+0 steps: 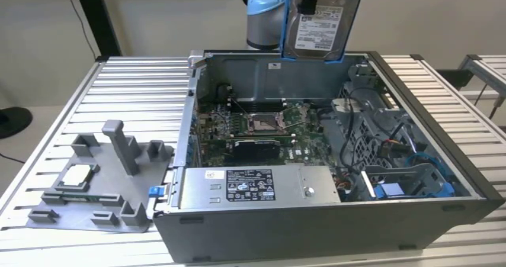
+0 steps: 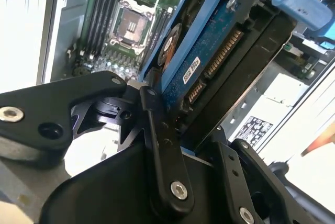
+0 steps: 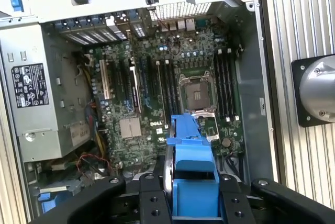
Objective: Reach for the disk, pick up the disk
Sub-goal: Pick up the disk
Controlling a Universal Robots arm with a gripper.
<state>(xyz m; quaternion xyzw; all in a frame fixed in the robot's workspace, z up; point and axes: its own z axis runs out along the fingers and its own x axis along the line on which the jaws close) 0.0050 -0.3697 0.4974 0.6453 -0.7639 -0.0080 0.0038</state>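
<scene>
The disk (image 1: 319,25) hangs upright high over the back of the open computer case (image 1: 316,231), its white label facing the exterior view and its blue carrier frame showing along the edges. In both wrist views my gripper (image 3: 191,195) is shut on the disk (image 3: 190,164), with a black finger (image 3: 152,200) on each flat side. The second wrist view shows the disk's circuit-board side (image 2: 209,62) and its blue frame clamped between my fingers (image 2: 157,130), well above the motherboard (image 2: 128,22).
Inside the case lie the motherboard (image 1: 261,125), a power supply (image 1: 253,187) at the front and blue drive bays (image 1: 403,187) at the exterior view's right. A grey fixture (image 1: 103,184) with upright posts and a small square chip (image 1: 77,175) sits on the slatted table (image 1: 134,89).
</scene>
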